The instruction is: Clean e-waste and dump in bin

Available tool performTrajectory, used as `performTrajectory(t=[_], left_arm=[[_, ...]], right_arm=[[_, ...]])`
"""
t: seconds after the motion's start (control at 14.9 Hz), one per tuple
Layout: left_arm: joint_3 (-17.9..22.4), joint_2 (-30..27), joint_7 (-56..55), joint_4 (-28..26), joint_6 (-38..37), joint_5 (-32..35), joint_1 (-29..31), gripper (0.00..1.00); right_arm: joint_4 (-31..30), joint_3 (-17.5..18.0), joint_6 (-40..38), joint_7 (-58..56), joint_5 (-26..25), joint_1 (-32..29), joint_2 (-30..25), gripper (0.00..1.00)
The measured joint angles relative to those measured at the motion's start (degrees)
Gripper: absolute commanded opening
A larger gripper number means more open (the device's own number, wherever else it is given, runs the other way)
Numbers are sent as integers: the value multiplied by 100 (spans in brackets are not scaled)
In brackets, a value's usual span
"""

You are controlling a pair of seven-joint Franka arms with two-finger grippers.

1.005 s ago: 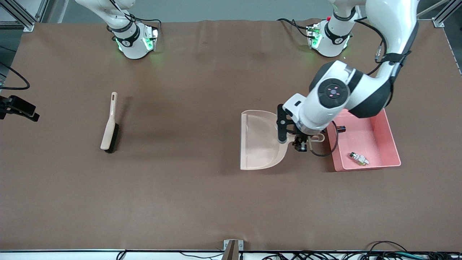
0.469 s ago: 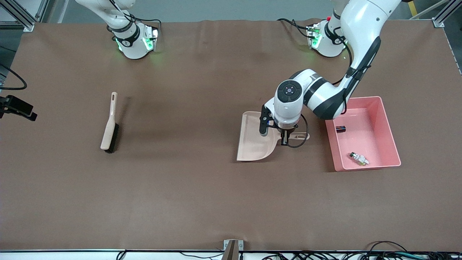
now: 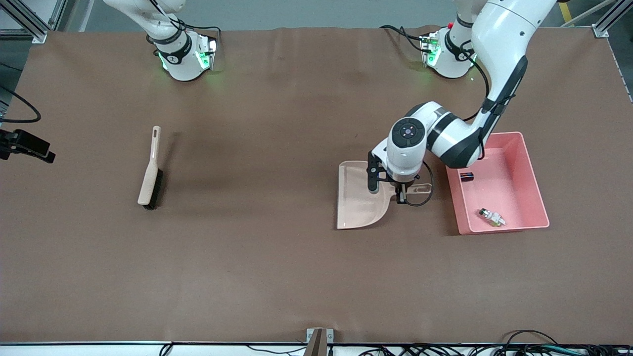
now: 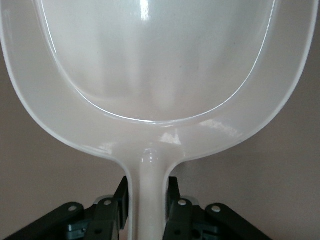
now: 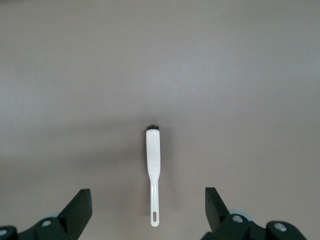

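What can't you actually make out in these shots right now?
- Front view: the left gripper grip on the dustpan handle, hidden under the wrist.
- Front view: markings on the e-waste in the bin, too small.
- Left wrist view: dustpan's front lip, cut off.
- Right wrist view: brush bristles, too small.

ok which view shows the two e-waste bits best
The front view. It alone shows both: the dark stubby cylinder and the white-grey piece with a green patch lying apart inside the pink bin. The left wrist view shows only the dustpan; the right wrist view only the brush.
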Motion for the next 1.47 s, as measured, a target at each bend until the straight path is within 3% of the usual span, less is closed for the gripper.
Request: performTrajectory(t=[0.47, 0.54, 0.6, 0.67, 1.01, 1.21, 1.47], left_arm=[[28, 26, -86, -93, 214, 0, -30, 9], [28, 32, -86, -105, 239, 0, -32, 23], [27, 37, -86, -113, 255, 0, -34, 55], [27, 39, -86, -119, 266, 0, -38, 100], [29, 35, -89, -74, 318, 0, -44, 100], [151, -56, -94, 220, 301, -23, -33, 100], [445, -417, -100, 807, -305, -751, -47, 100]], right_arm=[[-1, 20, 4, 0, 2, 8, 0, 100], [-1, 25, 6, 0, 3, 10, 0, 100], [-1, 27, 8, 0, 3, 10, 0, 100], [-1, 26, 8, 0, 3, 10, 1, 100], [-25, 21, 5, 0, 3, 0, 4, 100], [-45, 7, 7, 0, 3, -61, 7, 100], [-45, 21, 14, 0, 3, -60, 7, 100]])
